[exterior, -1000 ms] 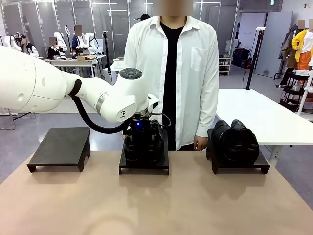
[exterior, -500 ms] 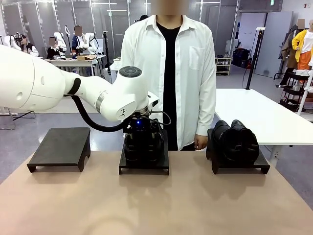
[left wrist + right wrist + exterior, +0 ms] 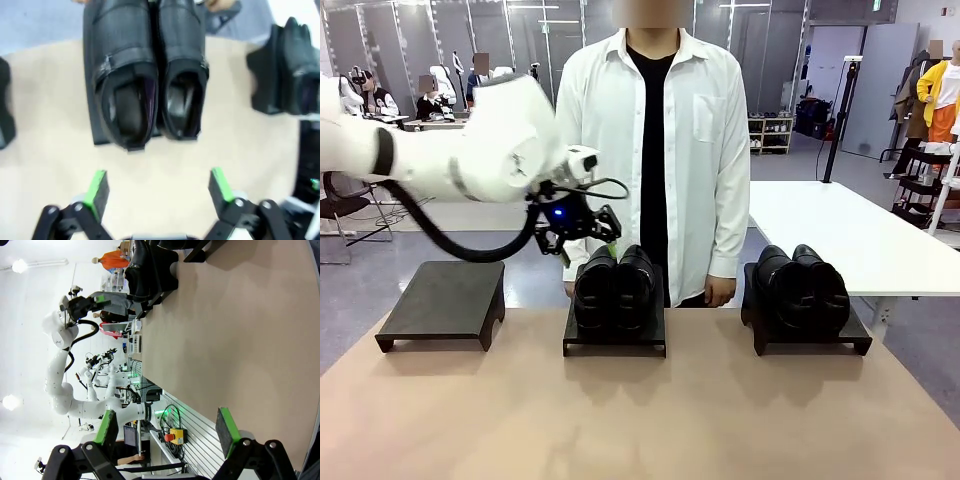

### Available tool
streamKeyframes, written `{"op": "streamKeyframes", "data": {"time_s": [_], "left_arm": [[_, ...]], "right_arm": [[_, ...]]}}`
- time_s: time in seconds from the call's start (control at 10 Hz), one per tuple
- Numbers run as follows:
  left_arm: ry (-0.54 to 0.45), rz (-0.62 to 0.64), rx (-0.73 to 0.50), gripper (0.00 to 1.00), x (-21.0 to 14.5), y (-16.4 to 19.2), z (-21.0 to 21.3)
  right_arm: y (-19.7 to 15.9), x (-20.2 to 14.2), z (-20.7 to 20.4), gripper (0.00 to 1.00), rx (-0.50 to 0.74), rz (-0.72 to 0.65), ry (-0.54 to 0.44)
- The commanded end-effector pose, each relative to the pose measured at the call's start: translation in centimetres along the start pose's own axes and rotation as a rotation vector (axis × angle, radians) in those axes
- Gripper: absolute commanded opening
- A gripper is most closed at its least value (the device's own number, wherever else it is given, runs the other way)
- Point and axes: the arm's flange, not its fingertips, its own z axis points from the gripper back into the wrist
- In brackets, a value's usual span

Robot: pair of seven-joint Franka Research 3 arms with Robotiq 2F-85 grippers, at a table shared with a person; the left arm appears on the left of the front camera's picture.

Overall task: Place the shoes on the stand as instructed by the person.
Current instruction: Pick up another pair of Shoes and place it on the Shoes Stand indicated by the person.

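Note:
One pair of glossy black shoes (image 3: 615,288) stands side by side on the middle stand (image 3: 614,346). My left gripper (image 3: 586,243) hovers open just above and left of that pair, holding nothing. Its wrist view looks down on the same shoes (image 3: 150,75), well clear of the open gripper (image 3: 159,186). A second pair of shoes (image 3: 800,285) sits on the right stand (image 3: 812,343). The person (image 3: 655,130), in a white shirt, stands behind the table with arms hanging. My right gripper (image 3: 167,432) is open and empty over the table's side.
The left stand (image 3: 445,300) is bare. The tan table (image 3: 640,420) has free room in front of the stands. A white table (image 3: 840,235) stands at the back right. The right wrist view shows my left arm (image 3: 60,345) above a pair of shoes (image 3: 147,272).
My left gripper has risen up and to the left, off the middle pair. The shoes stay on the middle stand. The person has shifted slightly left.

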Motion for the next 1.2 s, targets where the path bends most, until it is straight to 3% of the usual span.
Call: {"op": "streamKeyframes", "data": {"time_s": [0.0,0.4,0.7,1.1], "left_arm": [[0.110,0.018,-0.107,1.00,-4.0,6.0,3.2],[0.101,0.041,-0.522,1.00,-10.8,16.8,9.4],[0.030,0.043,-0.763,1.00,-14.7,27.2,10.7],[-0.046,0.073,-0.935,1.00,-19.6,39.8,10.3]], "right_arm": [[0.2,-0.3,0.0,1.00,-0.011,0.007,0.004],[0.2,-0.3,0.0,1.00,-0.011,0.007,0.004],[0.2,-0.3,0.0,1.00,-0.011,0.007,0.004],[0.2,-0.3,0.0,1.00,-0.011,0.007,0.004]]}}
